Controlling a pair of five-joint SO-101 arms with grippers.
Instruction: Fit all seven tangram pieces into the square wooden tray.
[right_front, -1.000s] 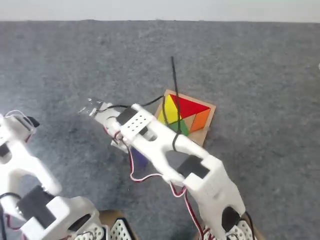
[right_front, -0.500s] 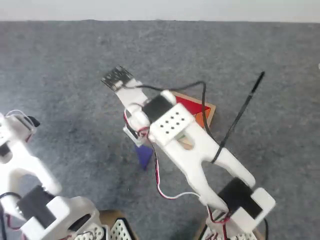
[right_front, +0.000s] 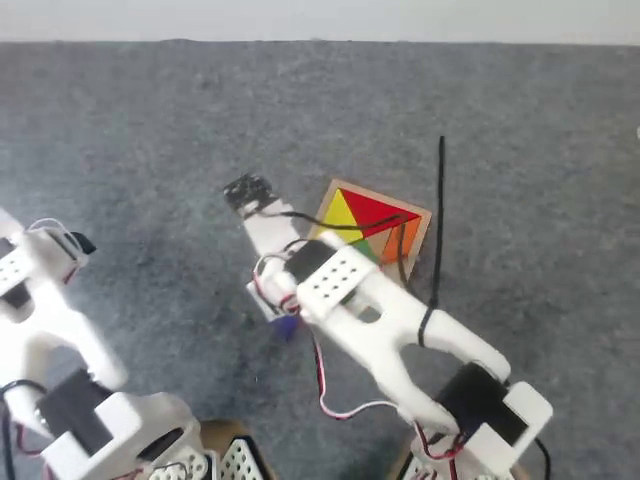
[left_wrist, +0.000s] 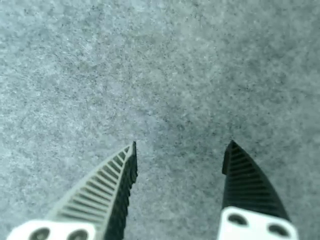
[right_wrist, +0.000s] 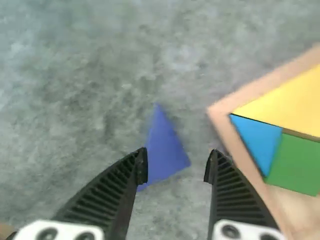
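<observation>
Showing the right gripper poised low over the loose blue triangle, which lies flat on the grey carpet just beside a corner of the square wooden tray. The jaws are spread, one on either side of the piece, and nothing is grasped. Over the last second the right arm has swung from a reach toward the left, risen, and come back down, so that in the high view its wrist now covers most of the blue triangle. The piece itself has not moved. The tray already holds the yellow piece, light blue piece, green piece, red piece and orange piece. The left gripper hangs released over bare carpet, well apart from the tray. The realignment suggests a pickup of the triangle is about to begin; placement remains to be done.
</observation>
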